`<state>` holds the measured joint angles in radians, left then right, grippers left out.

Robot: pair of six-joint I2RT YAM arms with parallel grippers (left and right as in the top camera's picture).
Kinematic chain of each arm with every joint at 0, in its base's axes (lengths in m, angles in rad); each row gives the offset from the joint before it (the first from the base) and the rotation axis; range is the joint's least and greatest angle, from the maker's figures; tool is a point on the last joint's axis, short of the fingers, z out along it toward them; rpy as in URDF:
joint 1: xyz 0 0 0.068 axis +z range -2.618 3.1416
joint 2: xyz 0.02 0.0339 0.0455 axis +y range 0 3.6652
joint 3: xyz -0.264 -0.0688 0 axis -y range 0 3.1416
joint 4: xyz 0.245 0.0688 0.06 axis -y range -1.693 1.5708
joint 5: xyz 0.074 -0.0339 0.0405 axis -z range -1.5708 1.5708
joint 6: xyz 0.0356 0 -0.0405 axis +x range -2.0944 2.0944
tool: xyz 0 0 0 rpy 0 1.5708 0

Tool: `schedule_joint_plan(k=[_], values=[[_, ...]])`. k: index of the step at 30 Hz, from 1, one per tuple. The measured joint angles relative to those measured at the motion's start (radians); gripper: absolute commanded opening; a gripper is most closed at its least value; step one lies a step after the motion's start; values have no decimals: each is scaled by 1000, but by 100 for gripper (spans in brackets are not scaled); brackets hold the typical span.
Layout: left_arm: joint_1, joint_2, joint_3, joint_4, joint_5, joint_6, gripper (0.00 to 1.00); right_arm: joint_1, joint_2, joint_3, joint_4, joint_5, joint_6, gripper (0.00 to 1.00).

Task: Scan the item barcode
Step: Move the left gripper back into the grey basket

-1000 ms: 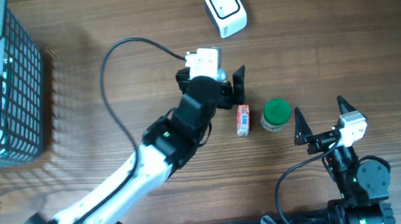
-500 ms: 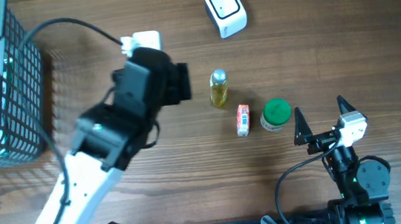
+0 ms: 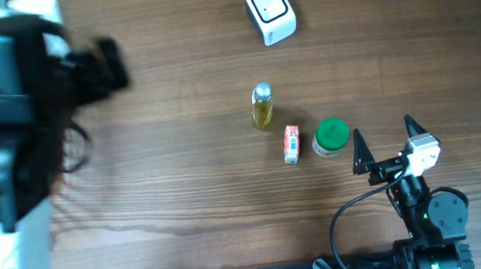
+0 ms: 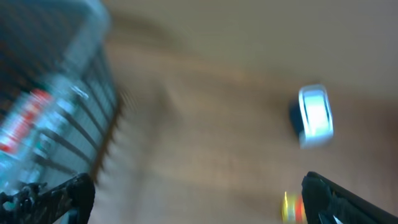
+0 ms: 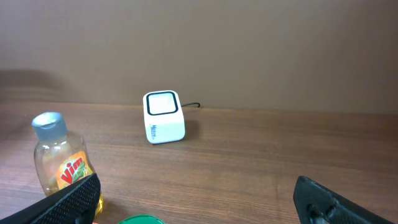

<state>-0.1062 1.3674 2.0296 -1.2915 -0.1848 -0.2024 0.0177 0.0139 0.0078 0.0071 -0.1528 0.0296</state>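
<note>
Though blurry by the basket [image 4: 62, 112], left claw [image 4: 196, 200] wide open, empty; right claw [image 3: 382, 128] likewise.

One white scanner [image 3: 270, 11], one yellow bottle [image 3: 262, 106], one red packet [image 3: 292, 143], one green-lidded jar [image 3: 331, 137], one wire basket [image 4: 102, 106]

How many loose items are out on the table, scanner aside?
3: yellow bottle mid-table, red box toward the robot, green-lidded jar beside that box. Left arm may hide others.
</note>
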Motion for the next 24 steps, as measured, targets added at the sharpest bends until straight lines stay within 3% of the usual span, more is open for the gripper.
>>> schedule_joint_plan(k=[4,7,10,17,24], values=[[158,27,114,161,-2,18,100,0,0,0,0,0,0,100],[275,31,119,329,2,22,100,0,0,0,0,0,0,100],[342,35,120,399,2,23,100,0,0,0,0,0,0,100],[485,66,122,494,3,26,100,0,0,0,0,0,0,100],[627,194,124,459,3,26,100,0,0,0,0,0,0,100]])
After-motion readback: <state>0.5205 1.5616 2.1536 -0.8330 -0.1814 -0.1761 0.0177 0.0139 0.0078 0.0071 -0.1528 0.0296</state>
